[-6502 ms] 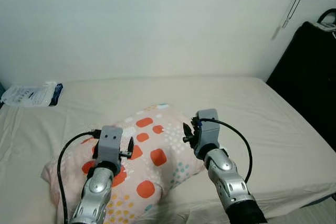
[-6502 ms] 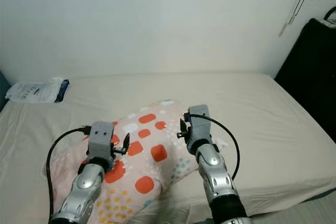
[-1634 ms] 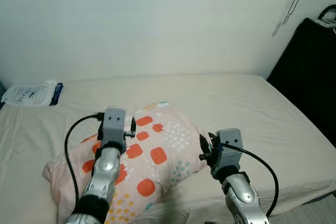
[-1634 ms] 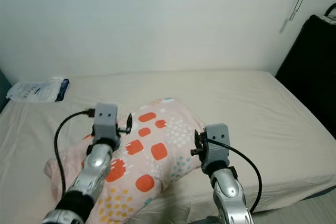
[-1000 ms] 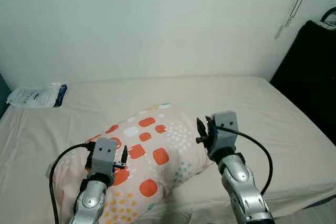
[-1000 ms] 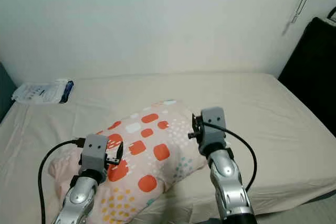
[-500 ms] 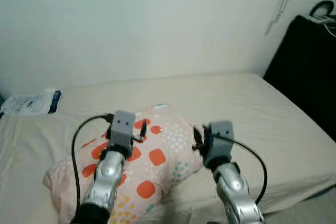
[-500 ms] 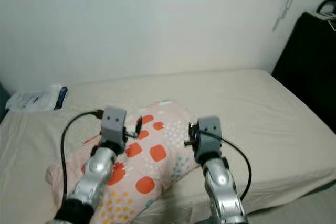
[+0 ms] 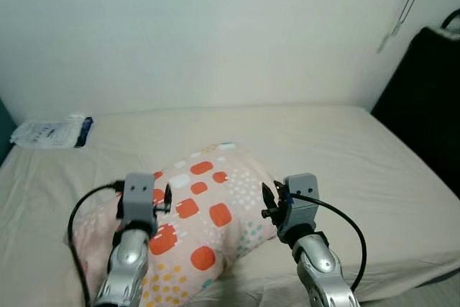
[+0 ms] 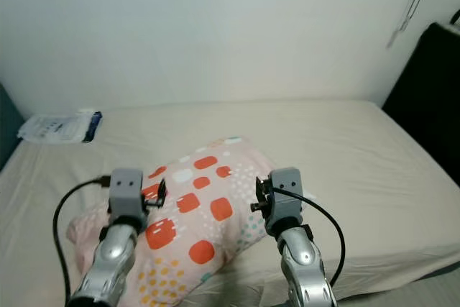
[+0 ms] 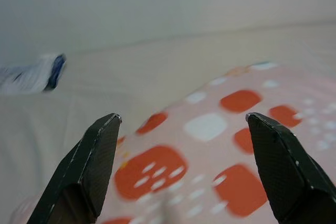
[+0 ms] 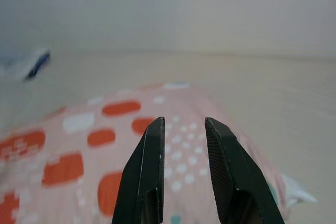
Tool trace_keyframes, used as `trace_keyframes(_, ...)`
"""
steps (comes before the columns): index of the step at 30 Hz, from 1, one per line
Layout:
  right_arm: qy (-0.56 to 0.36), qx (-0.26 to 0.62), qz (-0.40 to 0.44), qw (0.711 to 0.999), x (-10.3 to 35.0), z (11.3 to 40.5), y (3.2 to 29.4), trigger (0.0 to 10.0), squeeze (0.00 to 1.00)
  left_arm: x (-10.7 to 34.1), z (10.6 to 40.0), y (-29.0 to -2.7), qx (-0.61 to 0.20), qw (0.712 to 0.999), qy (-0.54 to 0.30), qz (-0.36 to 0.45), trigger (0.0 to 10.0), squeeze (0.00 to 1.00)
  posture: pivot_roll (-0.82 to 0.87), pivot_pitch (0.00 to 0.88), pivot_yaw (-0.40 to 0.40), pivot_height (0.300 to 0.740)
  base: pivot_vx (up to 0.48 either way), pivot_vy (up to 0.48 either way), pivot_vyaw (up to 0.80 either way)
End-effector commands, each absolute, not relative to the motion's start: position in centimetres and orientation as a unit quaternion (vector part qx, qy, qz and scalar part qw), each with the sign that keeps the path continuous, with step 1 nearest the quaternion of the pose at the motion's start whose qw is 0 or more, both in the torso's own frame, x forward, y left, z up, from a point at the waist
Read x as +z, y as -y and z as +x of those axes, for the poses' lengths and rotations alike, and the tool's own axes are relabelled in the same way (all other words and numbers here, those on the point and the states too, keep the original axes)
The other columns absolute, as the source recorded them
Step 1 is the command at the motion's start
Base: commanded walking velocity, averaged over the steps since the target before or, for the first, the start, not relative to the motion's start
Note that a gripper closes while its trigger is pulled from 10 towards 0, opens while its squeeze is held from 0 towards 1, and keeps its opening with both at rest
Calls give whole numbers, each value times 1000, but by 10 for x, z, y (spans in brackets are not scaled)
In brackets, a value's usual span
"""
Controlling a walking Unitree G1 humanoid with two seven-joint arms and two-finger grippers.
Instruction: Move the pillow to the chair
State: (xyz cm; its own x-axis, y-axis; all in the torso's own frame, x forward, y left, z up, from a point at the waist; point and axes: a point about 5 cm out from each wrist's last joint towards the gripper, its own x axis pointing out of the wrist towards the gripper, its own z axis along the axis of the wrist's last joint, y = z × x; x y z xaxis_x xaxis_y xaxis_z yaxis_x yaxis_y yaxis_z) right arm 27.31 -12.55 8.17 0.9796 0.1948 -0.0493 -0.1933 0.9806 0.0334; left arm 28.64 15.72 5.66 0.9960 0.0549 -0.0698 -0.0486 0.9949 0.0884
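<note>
While both of my silver arms reach forward from below my head camera, each wrist is bent so that its grey camera block faces me and the black fingers point away toward the far wall. My left claw [image 11: 181, 124] hangs well above the near-left part of the pillow [image 9: 208, 213], its two fingers [image 11: 86, 166] spread wide apart with nothing between them. A black cable loops out from that wrist on its outer side. My right claw [image 12: 182, 124] sits at the pillow's right edge, raised well over it, with its fingers [image 12: 149, 166] drawn close so that a narrow gap is left between them; they grip nothing. A second black cable arcs from this wrist down its outer side.

Beneath and ahead of both claws the pillow lies on the bed [image 9: 345, 149], pale pink with orange-red squarish patches, white patches and small white, teal and yellow dots. It spreads from under my left claw across to my right claw.

Far ahead of my left claw and out to its left, a white packet with a dark blue end [image 9: 52, 131] lies flat near the wall; its printing is too small to read. Well off to the right of my right claw stands a tall black shape [image 9: 424, 106] beside the bed.
</note>
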Motion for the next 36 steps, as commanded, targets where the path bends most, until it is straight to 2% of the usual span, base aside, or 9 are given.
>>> trace_keyframes(1, -31, 84, 19, 996, 81, 274, 130, 10000, 0, 49, 280, -155, 26, 997, -57, 45, 10000, 0, 76, 0, -73, 740, 0, 0, 0)
trace_keyframes(3, -26, 81, 21, 996, 87, 275, 132, 10000, 0, 29, 246, -165, 33, 995, -87, 32, 10000, 0, 70, 0, -72, 740, 0, 0, 0)
trace_keyframes(8, -8, 88, 24, 996, 99, 281, 128, 10000, 0, 18, 229, -169, 50, 993, -104, 32, 10000, 0, 65, 0, -75, 740, 0, 0, 0)
trace_keyframes(12, -44, 91, 14, 995, 78, 270, 134, 10000, 0, 46, 259, -141, 0, 999, -46, 22, 10000, 0, 96, 0, -101, 740, 0, 0, 0)
trace_keyframes(21, 7, 98, 3, 995, 101, 274, 132, 10000, 0, 31, 238, -161, 2, 996, -75, 39, 10000, 0, 53, 0, -62, 740, 0, 0, 0)
trace_keyframes(25, -16, 89, -1, 996, 88, 269, 135, 10000, 0, 47, 267, -148, -7, 998, -48, 34, 10000, 0, 68, 0, -66, 740, 0, 0, 0)
trace_keyframes(33, -19, 66, 8, 998, 92, 283, 143, 10000, 0, 51, 250, -142, -23, 999, -48, 11, 10000, 0, 76, 0, -83, 740, 0, 0, 0)
trace_keyframes(35, -37, 97, 3, 995, 86, 267, 140, 10000, 0, 71, 277, -136, -33, 999, -15, 14, 10000, 0, 90, 0, -104, 740, 0, 0, 0)
trace_keyframes(36, -22, 111, 12, 994, 96, 268, 133, 10000, 0, 65, 275, -141, -28, 999, -24, 23, 10000, 0, 69, 0, -90, 740, 0, 0, 0)
